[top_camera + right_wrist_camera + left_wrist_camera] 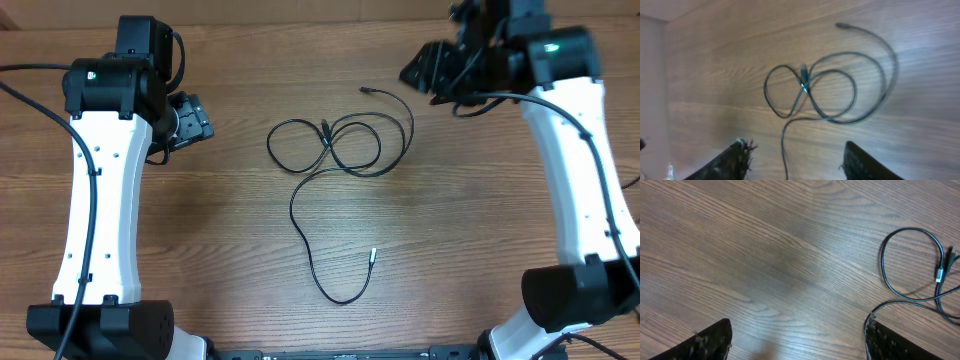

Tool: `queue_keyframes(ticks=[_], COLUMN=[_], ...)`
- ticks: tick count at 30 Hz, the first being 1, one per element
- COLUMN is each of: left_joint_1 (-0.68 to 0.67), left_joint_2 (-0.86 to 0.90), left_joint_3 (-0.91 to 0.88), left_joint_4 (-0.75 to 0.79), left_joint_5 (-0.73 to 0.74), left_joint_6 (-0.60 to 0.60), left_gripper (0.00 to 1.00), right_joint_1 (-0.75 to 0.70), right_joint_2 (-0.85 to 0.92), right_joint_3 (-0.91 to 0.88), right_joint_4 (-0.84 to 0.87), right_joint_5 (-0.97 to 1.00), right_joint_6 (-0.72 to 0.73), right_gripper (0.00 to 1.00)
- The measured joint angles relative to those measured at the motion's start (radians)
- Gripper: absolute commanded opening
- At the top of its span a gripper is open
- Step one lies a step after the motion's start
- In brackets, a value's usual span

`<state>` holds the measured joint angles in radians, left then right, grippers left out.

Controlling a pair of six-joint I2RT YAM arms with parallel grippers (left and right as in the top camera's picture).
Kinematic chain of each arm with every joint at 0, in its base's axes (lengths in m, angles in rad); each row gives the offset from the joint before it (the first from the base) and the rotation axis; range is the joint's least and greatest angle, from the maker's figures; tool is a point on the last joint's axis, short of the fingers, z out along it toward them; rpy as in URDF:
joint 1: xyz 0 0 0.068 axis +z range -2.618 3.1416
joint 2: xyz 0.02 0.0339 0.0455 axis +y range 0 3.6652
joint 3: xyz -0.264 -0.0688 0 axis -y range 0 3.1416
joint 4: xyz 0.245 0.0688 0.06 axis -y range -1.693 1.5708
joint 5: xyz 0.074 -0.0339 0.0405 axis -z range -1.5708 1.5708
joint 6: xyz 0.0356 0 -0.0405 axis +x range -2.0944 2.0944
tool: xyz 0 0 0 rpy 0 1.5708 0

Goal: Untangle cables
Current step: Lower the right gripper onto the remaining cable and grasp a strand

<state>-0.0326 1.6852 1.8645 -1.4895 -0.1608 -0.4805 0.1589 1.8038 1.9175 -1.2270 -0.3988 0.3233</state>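
Observation:
The thin black cables lie in the middle of the wooden table as overlapping loops. One plug end points to the far side, and a long tail curves toward the front and ends in a silvery tip. My left gripper is open and empty, left of the loops. In the left wrist view the loop and a silvery plug lie to the right. My right gripper is open and empty, above the table at the far right. Its wrist view shows the loops ahead.
The wooden table carries only the cables. The two white arms stand along the left and right sides, with their bases at the front corners. A pale wall edge shows at the left of the right wrist view.

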Motion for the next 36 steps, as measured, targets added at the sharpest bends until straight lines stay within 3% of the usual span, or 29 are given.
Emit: queue_keyframes(ticks=[6,15,34,36], left_joint_1=[0.0,0.0,0.0,0.0], left_joint_2=[0.0,0.0,0.0,0.0], left_joint_3=[0.0,-0.001,-0.001,-0.001], left_joint_4=[0.002,-0.005,-0.007,-0.007], left_joint_5=[0.0,0.003,0.011,0.011], left_joint_6=[0.0,0.0,0.0,0.0], left_gripper=[0.86,0.86,0.85,0.85], right_joint_1=[0.035,0.163,0.255,0.257], right_joint_2=[0.006,0.007,0.289,0.298], right_joint_3=[-0.314,-0.569,-0.601,-0.602], right_joint_4=[0.319,0.7,1.087,1.109], right_joint_5=[-0.045,0.013,0.082,0.082], right_joint_6=[0.115,0.233,0.38,0.382], right_gripper=[0.63,0.7,0.7,0.61])
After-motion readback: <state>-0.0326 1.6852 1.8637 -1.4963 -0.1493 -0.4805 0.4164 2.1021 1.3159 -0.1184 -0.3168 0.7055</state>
